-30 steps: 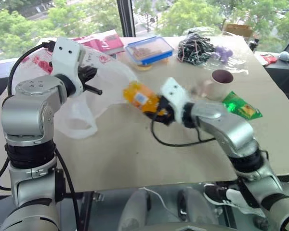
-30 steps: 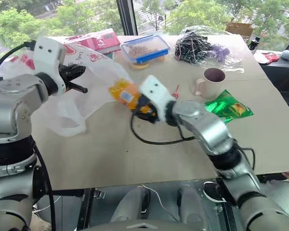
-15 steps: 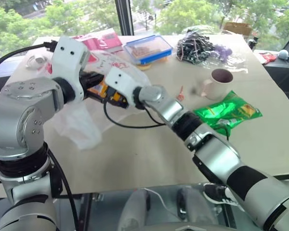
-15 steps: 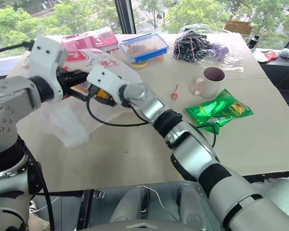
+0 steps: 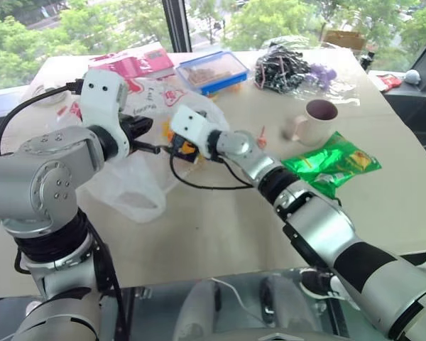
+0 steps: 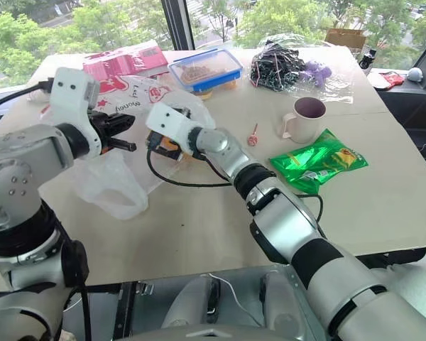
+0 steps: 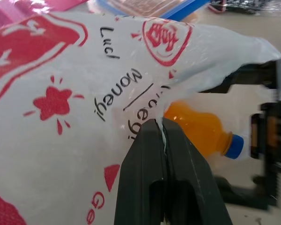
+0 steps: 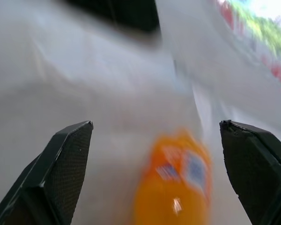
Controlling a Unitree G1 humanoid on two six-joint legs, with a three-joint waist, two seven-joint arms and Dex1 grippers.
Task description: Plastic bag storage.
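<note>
A beige table [image 6: 199, 227] stands before a window with green trees behind it. On its left part lies the bag [image 6: 121, 170], white with red print, one side lifted off the surface.

The left gripper [image 7: 161, 126] has its fingers pressed together on a fold of the bag's film, holding up that edge so the mouth gapes toward the right gripper [image 6: 160, 145].

The right gripper sits at the bag's mouth with its fingers [image 8: 65, 159] spread wide apart; they touch nothing. Between and beyond them an orange bottle [image 8: 175, 187] with a blue cap lies inside the bag, seen through the film just beside the left gripper's pinch.

Beyond the bag sits a blue-lidded box [image 6: 199, 69]. Well away from the bag stand a mug [image 6: 304, 117] and a green packet [image 6: 318, 160]; a bundle of cables [image 6: 280, 64] lies farther off.
</note>
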